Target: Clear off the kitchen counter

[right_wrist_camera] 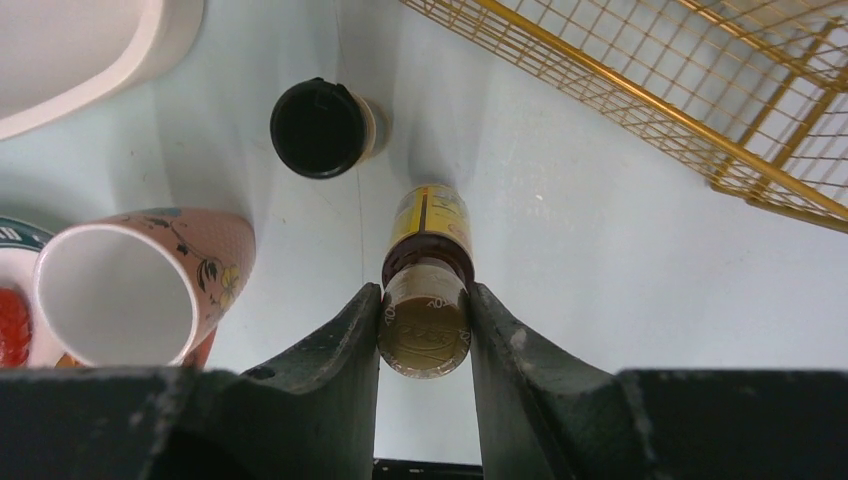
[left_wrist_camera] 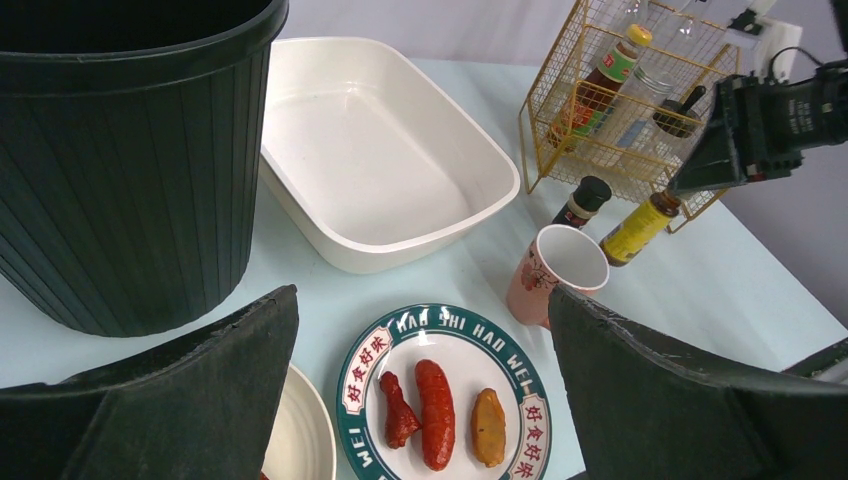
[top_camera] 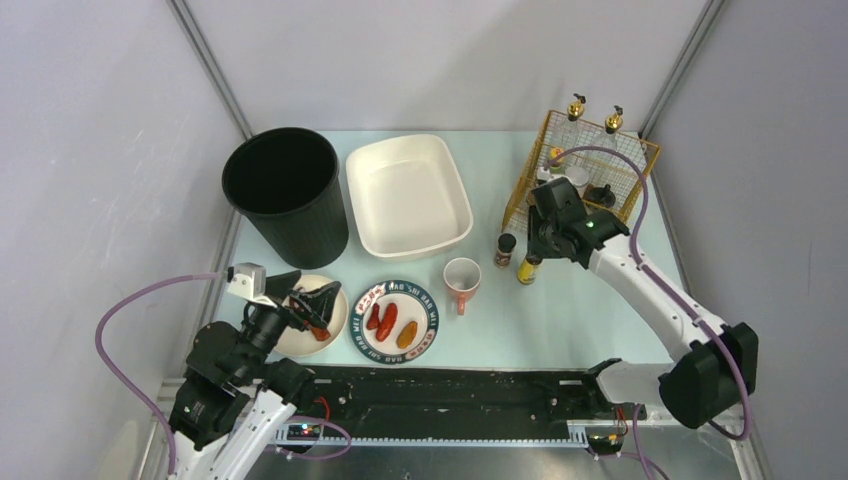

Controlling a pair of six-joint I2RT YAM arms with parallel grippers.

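Observation:
The pale mint-green kitchen counter (top_camera: 570, 320) holds a teal-rimmed plate (top_camera: 428, 330) with a red sausage (left_wrist_camera: 435, 412), a red drumstick and a yellow piece. Beside it are a pink cup (top_camera: 461, 280), a dark-capped spice jar (top_camera: 505, 250) and a yellow-labelled bottle (top_camera: 527, 269). My right gripper (top_camera: 535, 250) is shut on the bottle's cap (right_wrist_camera: 424, 325), with a finger pressed on each side. My left gripper (top_camera: 312, 305) is wide open and empty. It hovers over a small white plate (top_camera: 335, 320) and looks down on the teal-rimmed plate (left_wrist_camera: 365, 350).
A black ribbed bin (top_camera: 288, 192) stands at the back left, with a white tub (top_camera: 408, 195) next to it. A gold wire basket (top_camera: 585, 170) with bottles and jars stands at the back right. A small red piece lies on the white plate under the left gripper.

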